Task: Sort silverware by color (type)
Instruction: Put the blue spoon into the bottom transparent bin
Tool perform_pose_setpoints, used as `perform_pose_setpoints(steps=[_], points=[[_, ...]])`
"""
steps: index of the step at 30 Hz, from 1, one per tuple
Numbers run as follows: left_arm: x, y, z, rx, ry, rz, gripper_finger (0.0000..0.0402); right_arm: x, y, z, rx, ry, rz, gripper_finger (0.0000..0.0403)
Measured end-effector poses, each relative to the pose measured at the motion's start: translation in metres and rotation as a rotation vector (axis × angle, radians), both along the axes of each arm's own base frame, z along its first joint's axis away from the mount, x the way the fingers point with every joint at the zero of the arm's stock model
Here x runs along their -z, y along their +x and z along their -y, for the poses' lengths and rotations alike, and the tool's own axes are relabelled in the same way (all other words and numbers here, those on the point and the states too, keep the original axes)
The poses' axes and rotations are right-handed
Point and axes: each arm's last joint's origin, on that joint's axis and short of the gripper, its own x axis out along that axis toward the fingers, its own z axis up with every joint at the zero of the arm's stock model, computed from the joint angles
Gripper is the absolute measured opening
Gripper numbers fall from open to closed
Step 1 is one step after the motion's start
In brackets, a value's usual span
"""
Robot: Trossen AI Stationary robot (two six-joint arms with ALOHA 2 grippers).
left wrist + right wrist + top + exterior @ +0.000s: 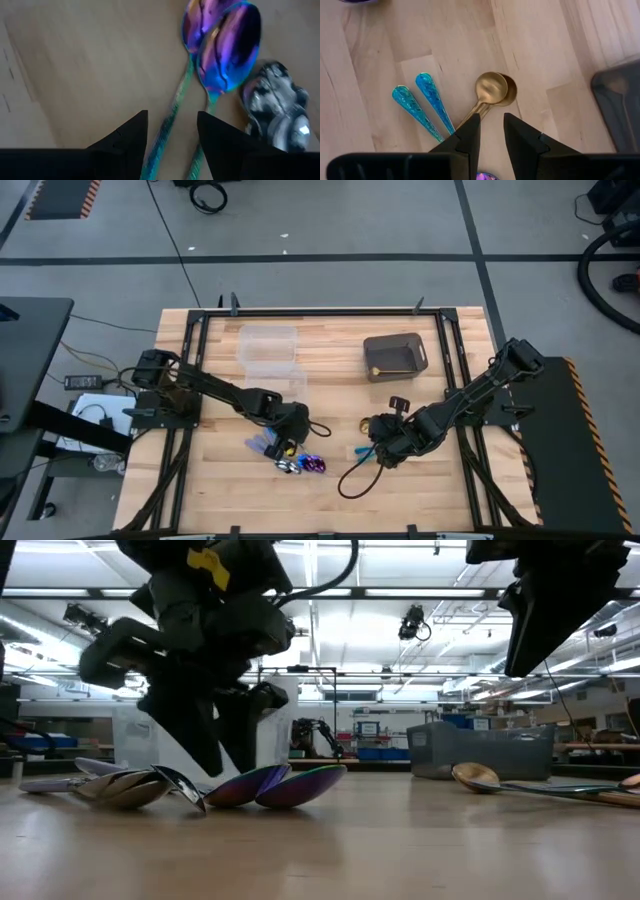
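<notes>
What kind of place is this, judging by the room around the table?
Probably a robotics lab or workshop: a wooden worktable on a grey taped concrete floor, ceiling strip lights, and shelves with blue bins behind.

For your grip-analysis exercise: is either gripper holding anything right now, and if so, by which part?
Neither holds anything. The left gripper is open astride a teal spoon handle; the right gripper is open above the gold spoons.
</notes>
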Motion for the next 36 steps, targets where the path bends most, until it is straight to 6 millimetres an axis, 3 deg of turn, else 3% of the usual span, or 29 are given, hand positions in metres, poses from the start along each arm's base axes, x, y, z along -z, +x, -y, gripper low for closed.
perform_pose_setpoints(steps=[14,18,26,36], points=[[-0.04,0.01,0.024,0.061,0.194,0.006,0.0165,0.0,0.001,0.0,-0.002,-0.014,0.019,0.0096],[-0.037,0.021,0.034,0.083,0.223,-0.049,0.0148,-0.001,0.002,0.0,0.0,-0.019,0.032,0.0095],[-0.011,0.045,0.042,0.155,0.286,-0.192,0.0142,-0.001,0.003,-0.001,0.0,-0.016,0.042,0.0095],[0.001,0.051,0.044,0.176,0.319,-0.219,0.0134,-0.001,0.003,0.0,-0.01,-0.032,0.046,0.0095]])
